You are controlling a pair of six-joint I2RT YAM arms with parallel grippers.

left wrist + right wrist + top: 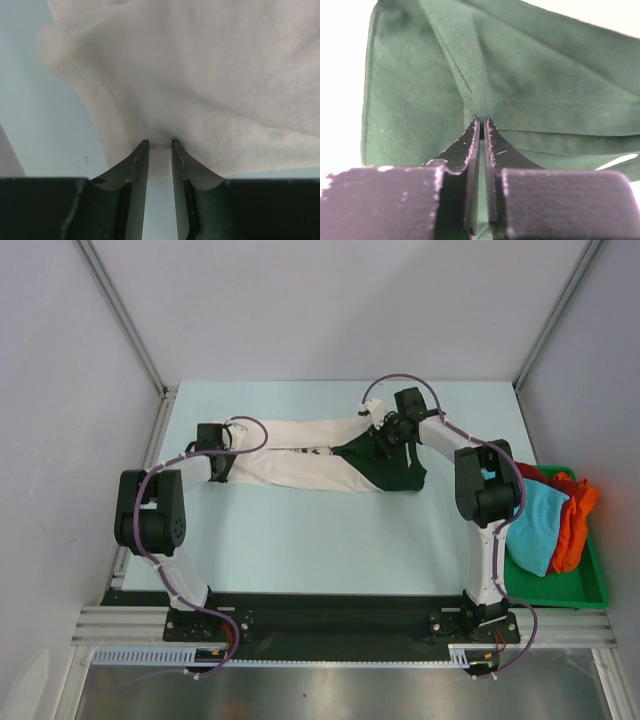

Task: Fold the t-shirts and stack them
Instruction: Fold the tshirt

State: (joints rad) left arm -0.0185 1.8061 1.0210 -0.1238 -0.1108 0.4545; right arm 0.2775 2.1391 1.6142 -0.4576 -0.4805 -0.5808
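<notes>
The worry I'd have is that the two arms are on different garments. The cream shirt (290, 465) lies stretched across the far half of the table (300, 540), and the green shirt (390, 468) sits over its right end, so a pull on either could drag or bunch the other instead of making a clean fold. The right grip also looks thin, a small nip of cloth near an edge, and a hard tug could let the fabric slide out. The left gripper (160, 145) is still part open, with the cream cloth not yet gripped between its tips at the shirt's left end. The right gripper (481, 122) is almost fully closed, its tips clamped on a folded ridge of green cloth, which puckers towards them. Off to the right, a tray (590, 585) holds more bright clothes, well apart from all this.
</notes>
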